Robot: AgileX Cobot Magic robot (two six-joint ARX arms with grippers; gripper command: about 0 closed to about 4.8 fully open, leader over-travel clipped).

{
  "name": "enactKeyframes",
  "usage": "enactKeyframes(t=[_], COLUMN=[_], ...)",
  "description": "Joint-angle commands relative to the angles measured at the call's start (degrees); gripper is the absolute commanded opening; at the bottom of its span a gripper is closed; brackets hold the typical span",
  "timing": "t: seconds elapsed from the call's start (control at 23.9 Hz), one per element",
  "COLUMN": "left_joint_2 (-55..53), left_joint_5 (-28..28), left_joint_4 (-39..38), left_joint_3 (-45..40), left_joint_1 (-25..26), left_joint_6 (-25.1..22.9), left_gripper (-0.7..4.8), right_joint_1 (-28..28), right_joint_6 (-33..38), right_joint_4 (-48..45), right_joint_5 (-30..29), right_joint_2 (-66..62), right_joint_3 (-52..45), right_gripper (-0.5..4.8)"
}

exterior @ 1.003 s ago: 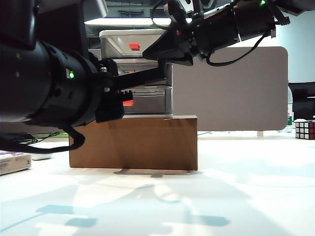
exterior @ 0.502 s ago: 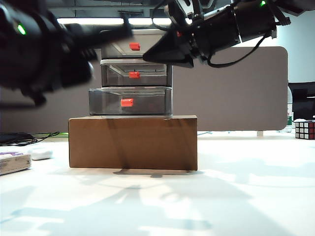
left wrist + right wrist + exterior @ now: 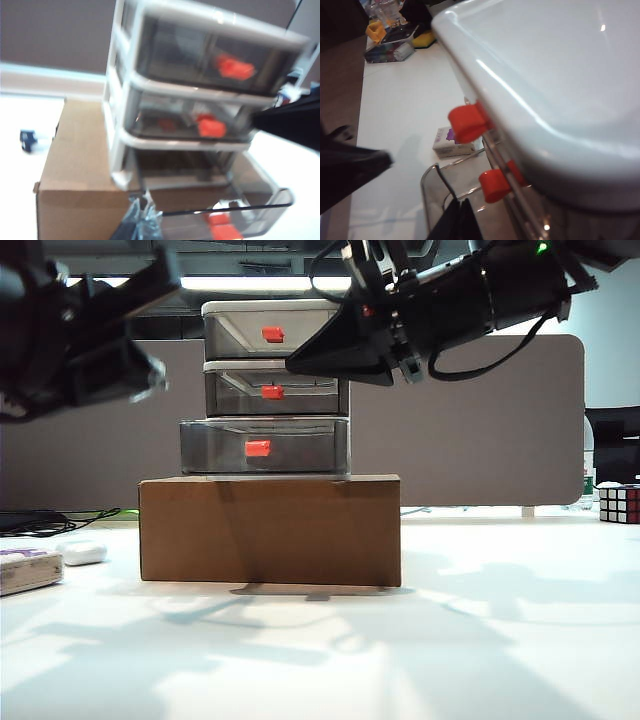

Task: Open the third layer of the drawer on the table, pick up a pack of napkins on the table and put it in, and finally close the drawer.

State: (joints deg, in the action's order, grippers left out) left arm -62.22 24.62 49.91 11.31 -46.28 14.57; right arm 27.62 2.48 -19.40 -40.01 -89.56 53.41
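The drawer [image 3: 275, 390], white-framed with smoky grey tiers, stands on a brown cardboard box [image 3: 270, 530]. The third layer [image 3: 300, 447] is pulled out toward the front, its red handle [image 3: 258, 448] free; it also shows in the left wrist view as the third layer [image 3: 250, 210]. The pack of napkins [image 3: 28, 570] lies on the table [image 3: 400, 640] at far left, and appears in the right wrist view as the pack of napkins [image 3: 455, 142]. My left gripper [image 3: 160, 280] [image 3: 142, 220] hovers blurred up and left of the unit, shut and empty. My right gripper [image 3: 292, 362] [image 3: 460, 210] is shut, beside the unit's top front.
A small white oval case [image 3: 85, 553] lies next to the napkins. A Rubik's cube [image 3: 620, 503] sits at the far right edge. A grey partition [image 3: 470, 420] stands behind the box. Black cables [image 3: 50, 518] run along the back left.
My left gripper has drawn back from the lowest drawer's red handle, moving up and to the left. The right arm has barely moved.
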Motion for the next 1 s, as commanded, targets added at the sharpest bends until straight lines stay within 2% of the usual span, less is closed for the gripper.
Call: enactKeyframes(t=[0.04, 0.13, 0.29, 0.33, 0.38, 0.5, 0.59, 0.63, 0.67, 0.71, 0.75, 0.88, 1.0], left_joint_2=[3.6, 5.7, 5.7, 5.7, 5.8, 5.9, 5.8, 5.8, 5.8, 5.7, 5.6, 5.6, 5.4], left_joint_5=[-14.3, -23.5, -34.2, -35.8, -35.3, -35.3, -34.8, -35.0, -34.9, -34.6, -34.0, -32.8, -34.4], left_joint_4=[-14.3, -23.3, -29.6, -31.7, -32.6, -32.7, -32.9, -34.6, -35.8, -38.6, -39.9, -42.7, -42.6], left_joint_3=[2.8, 6.0, 9.4, 10.3, 10.5, 10.5, 10.5, 10.5, 10.5, 10.5, 10.5, 10.5, 10.5], left_joint_1=[6.8, 14.1, 23.3, 26.8, 29.1, 30.5, 30.7, 31.3, 31.8, 33.0, 33.7, 37.0, 39.6], left_joint_6=[1.9, -0.9, -6.5, -8.6, -9.4, -9.2, -13.5, -20.6, -24.0, -29.5, -31.3, -35.0, -35.5], left_gripper=[-0.06, -0.06, -0.06, 0.03, 0.41, 0.53, 0.66, 1.84, 2.57, 4.0, 4.29, 4.33, 4.36], right_joint_1=[0.0, 0.0, 0.0, 0.0, 0.0, 0.0, 0.0, 0.0, 0.0, 0.0, 0.0, 0.0, 0.0], right_joint_6=[-2.8, -4.9, -5.7, -5.7, -5.7, -5.7, -5.9, -6.1, -6.3, -7.0, -7.2, -11.2, -14.4], right_joint_4=[1.8, 4.5, 7.3, 7.8, 8.2, 9.1, 10.7, 11.4, 11.7, 12.2, 12.5, 13.9, 15.7], right_joint_5=[-1.7, -2.5, -3.9, -5.4, -6.3, -6.7, -7.8, -8.2, -8.2, -8.2, -8.2, -8.2, -8.1], right_joint_2=[1.5, 2.7, 3.7, 3.9, 4.0, 4.1, 4.1, 4.1, 4.1, 4.1, 4.1, 4.1, 4.1], right_joint_3=[0.3, 0.3, 0.3, 0.3, 0.3, 0.3, 0.3, 0.3, 0.3, 0.3, 0.3, 0.3, 0.3], right_gripper=[-0.05, -0.05, -0.06, -0.05, -0.06, -0.06, -0.05, -0.05, -0.05, -0.05, -0.06, -0.05, -0.06])
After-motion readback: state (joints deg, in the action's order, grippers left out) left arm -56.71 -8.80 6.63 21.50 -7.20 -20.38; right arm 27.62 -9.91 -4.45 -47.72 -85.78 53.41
